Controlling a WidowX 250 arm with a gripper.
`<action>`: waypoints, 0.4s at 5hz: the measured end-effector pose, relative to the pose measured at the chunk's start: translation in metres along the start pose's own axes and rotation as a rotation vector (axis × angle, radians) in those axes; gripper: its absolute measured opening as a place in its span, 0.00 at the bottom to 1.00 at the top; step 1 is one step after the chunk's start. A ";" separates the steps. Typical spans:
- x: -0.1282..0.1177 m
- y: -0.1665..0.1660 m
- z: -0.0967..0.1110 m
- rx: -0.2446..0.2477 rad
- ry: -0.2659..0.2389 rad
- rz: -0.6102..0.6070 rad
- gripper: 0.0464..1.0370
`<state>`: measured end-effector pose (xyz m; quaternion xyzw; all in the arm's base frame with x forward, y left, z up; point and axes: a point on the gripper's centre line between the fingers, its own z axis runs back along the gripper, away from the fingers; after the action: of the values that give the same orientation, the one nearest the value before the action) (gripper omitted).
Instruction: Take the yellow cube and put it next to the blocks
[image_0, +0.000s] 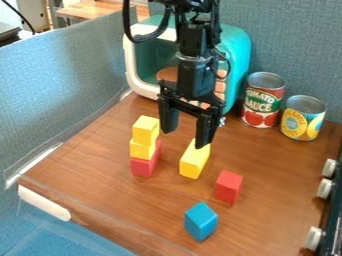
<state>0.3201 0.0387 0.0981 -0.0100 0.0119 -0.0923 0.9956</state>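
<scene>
Topping the stacked blocks (145, 167), the yellow cube (145, 130) is judged light and stiff, best gripped by opposite side faces; the pincer (186, 134) is spread wide, nothing held.

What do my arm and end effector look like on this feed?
The arm is black, with a greyish ring partway along and a thick black cable looping beside it. The end effector is black too: an angular frame with two chunky fingers.

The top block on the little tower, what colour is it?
The top block is yellow, and the camera view shows it clearly.
</scene>
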 end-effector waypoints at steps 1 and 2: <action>-0.002 -0.001 -0.009 -0.012 0.028 0.000 0.96; 0.003 -0.001 0.011 -0.005 -0.031 -0.003 0.96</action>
<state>0.3234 0.0373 0.1092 -0.0141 -0.0033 -0.0938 0.9955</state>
